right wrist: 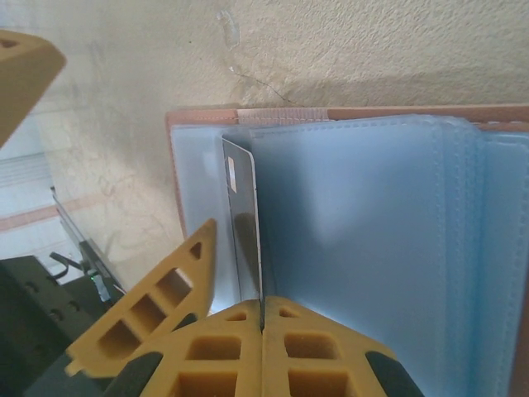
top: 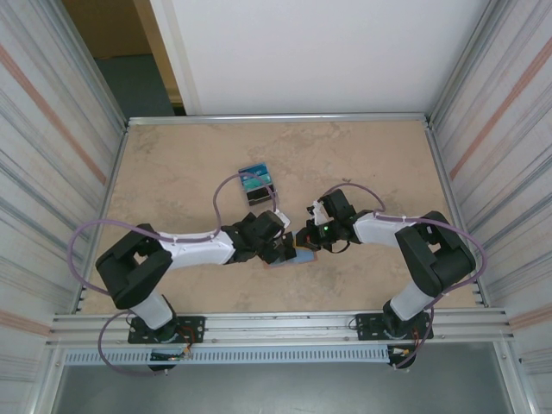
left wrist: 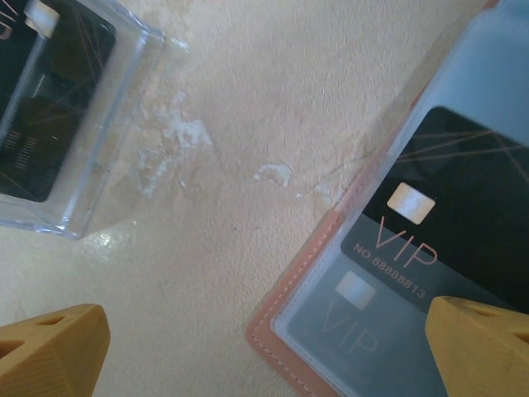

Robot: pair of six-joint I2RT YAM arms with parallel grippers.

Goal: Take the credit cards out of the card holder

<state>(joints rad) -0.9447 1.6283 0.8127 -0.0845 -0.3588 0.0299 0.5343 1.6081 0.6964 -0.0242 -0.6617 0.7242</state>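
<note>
Black plastic card in salmon-pink card holder is showing "VIP", "NO 88888813"; grey card below is showing faint "VIP".

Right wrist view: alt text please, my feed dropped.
The right gripper pinches a credit card that stands edge-on over the open card holder's light blue sleeves. The holder lies on the beige table.

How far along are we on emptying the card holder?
Not done yet: some dark cards already sit in the clear box. In hand: the right gripper is shut on one card, which stands on edge over the card holder. Left to do: at least two VIP cards lie in its sleeves, beside the open left gripper.
</note>
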